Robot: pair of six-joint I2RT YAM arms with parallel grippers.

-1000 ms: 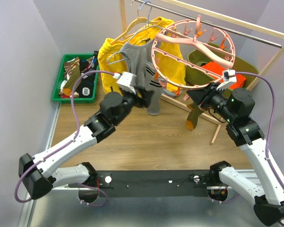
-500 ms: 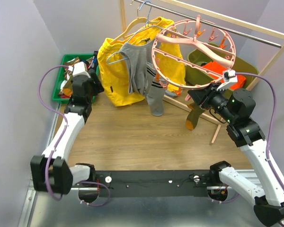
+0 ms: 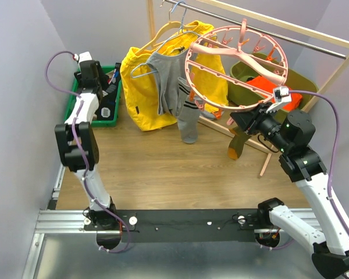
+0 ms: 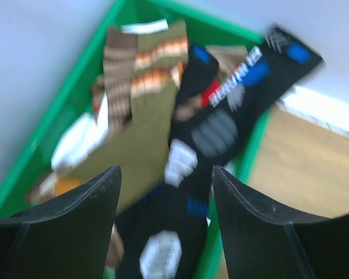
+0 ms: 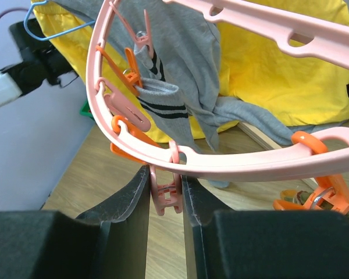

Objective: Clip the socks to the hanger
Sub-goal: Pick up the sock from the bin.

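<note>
Wooden tabletop [image 3: 163,168] stretches out from the arm bases. To the right, the right gripper [image 5: 166,174] is pinched shut on a pink clip [image 5: 166,196] under the rim of the hanger [image 5: 232,165]. At the far left, the left gripper [image 4: 164,180] hangs wide open and empty just above the green bin [image 4: 58,110], plainly the farther arm. Below it a black-grey sock [image 4: 218,125] lies beside an olive sock [image 4: 142,136]. Both run lengthwise away from the fingers, though blur probably hides how they overlap.
</note>
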